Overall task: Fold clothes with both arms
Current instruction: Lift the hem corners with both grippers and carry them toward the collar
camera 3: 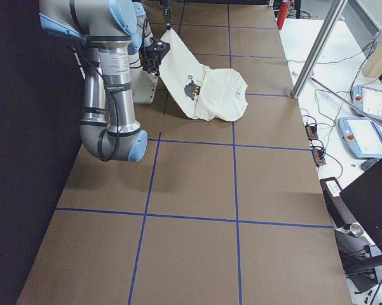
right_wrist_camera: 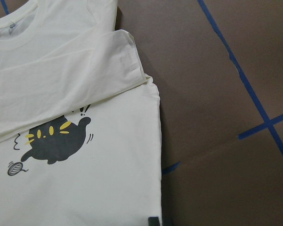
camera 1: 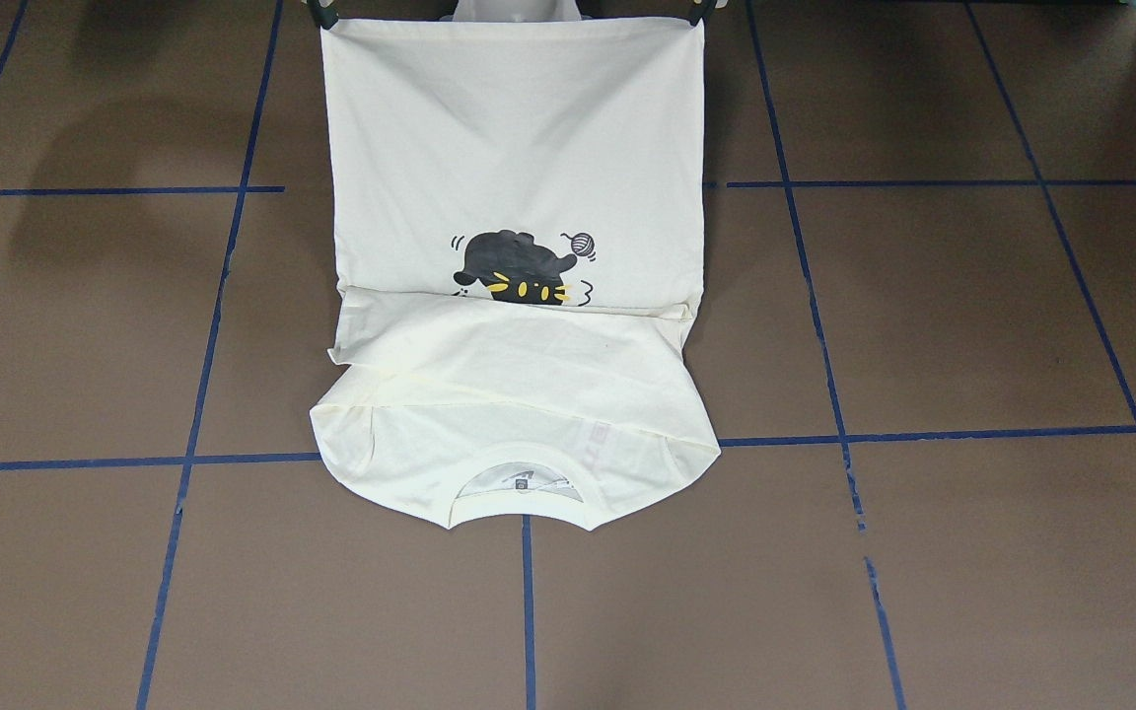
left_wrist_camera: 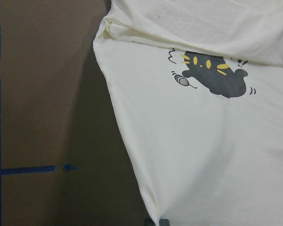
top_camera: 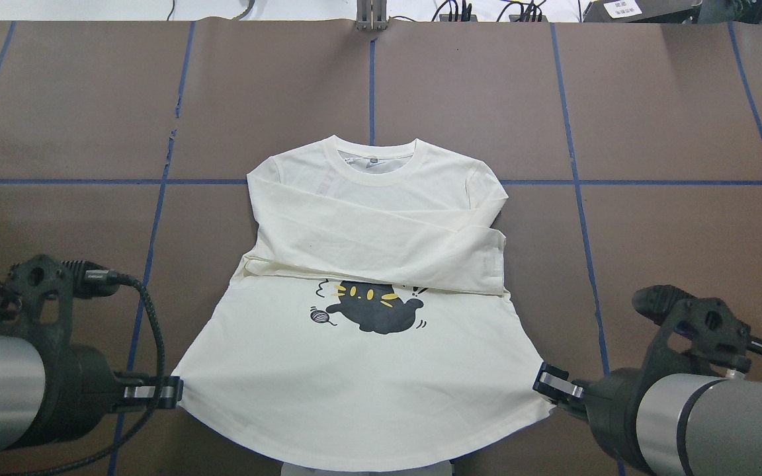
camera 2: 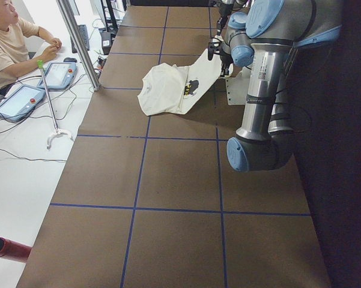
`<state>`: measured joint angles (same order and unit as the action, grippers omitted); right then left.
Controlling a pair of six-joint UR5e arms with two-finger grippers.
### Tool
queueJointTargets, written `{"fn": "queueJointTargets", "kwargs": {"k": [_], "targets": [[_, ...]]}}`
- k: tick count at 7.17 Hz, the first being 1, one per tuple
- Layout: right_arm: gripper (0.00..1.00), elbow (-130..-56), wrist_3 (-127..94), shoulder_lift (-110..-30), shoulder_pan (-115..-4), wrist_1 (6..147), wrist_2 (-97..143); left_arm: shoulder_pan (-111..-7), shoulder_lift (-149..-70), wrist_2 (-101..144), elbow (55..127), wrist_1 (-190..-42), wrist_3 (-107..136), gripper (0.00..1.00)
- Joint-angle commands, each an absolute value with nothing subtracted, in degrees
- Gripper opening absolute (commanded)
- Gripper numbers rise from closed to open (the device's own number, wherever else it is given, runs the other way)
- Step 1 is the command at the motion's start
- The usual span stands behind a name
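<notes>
Your left pincer (top_camera: 178, 391) is clamped tight on one bottom hem corner of the cream-white long-sleeved T-shirt (top_camera: 368, 390), and your right pincer (top_camera: 540, 382) is pinching the opposite hem corner in the same way, so the hem is stretched in a shallow curve between the two. The shirt's lower half is lifted off the brown worktop (top_camera: 659, 231) and slopes up toward the robot, as the side views show, while the upper half lies flat. The ribbed round neck (top_camera: 374, 157) is at the far end from the robot and sits on a blue tape line (top_camera: 372, 86) that runs down the middle of the worktop. Both sleeves (top_camera: 387, 244) are folded across the chest, one over the other, and their lower edge just covers the top of the black cat print (top_camera: 374, 309), which has yellow eyes and a small ball of yarn beside it. In the left side view a person (camera 2: 9, 45) sits at a white desk beyond the worktop's edge.
</notes>
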<state>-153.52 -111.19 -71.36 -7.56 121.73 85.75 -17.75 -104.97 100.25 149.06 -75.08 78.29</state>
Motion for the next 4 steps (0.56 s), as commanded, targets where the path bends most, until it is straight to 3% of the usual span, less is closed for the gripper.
{"fn": "queueJointTargets", "kwargs": {"k": [1,4], "targets": [[0.0,-150.1,-108.1,-67.8,-15.6,123.1,86.4,-29.2,-114.1,101.0,138.2,-74.4,68.6,0.0],[0.0,-130.8,-93.5,-62.2,-31.2,113.1,90.1,-41.9,-120.9,102.7,120.2,-80.3,57.1,0.0]]}}
